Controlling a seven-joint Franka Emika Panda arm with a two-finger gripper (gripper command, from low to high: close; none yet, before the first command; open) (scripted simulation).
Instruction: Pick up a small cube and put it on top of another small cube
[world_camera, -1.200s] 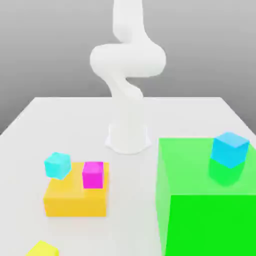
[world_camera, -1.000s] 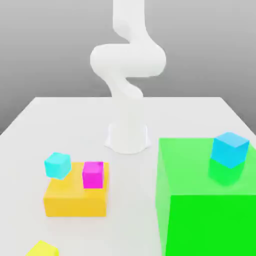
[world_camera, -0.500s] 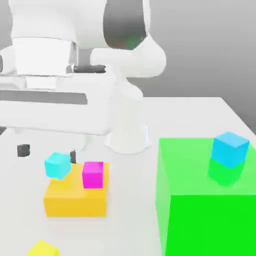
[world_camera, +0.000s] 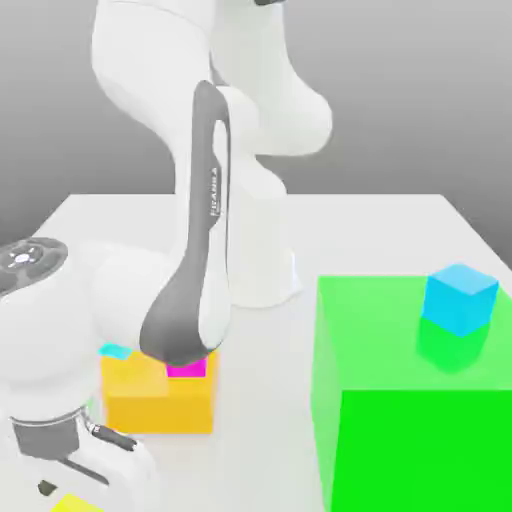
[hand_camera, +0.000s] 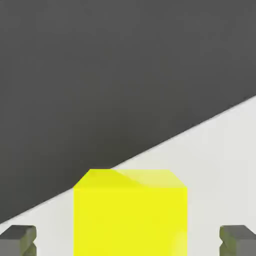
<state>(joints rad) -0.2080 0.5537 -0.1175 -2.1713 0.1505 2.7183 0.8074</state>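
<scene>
The small yellow cube (hand_camera: 130, 215) rests on the white table, right at its front edge. My gripper (hand_camera: 128, 240) is open and straddles it, with a gap between each dark fingertip (hand_camera: 18, 240) and the cube's sides. In the exterior view my hand (world_camera: 85, 455) hangs low at the front left corner, over the yellow cube (world_camera: 75, 503). A magenta small cube (world_camera: 188, 368) sits on the orange-yellow block (world_camera: 160, 398), mostly hidden behind my forearm.
A small cyan cube (world_camera: 114, 351) peeks out on top of the orange block. A big green block (world_camera: 420, 410) fills the exterior view's right, with a blue cube (world_camera: 458, 298) on top. The table edge (hand_camera: 165, 140) runs just past the yellow cube.
My arm has swung down from above to the table's front left corner. The hand now sits over the yellow cube, and the forearm covers most of the cyan and magenta cubes.
</scene>
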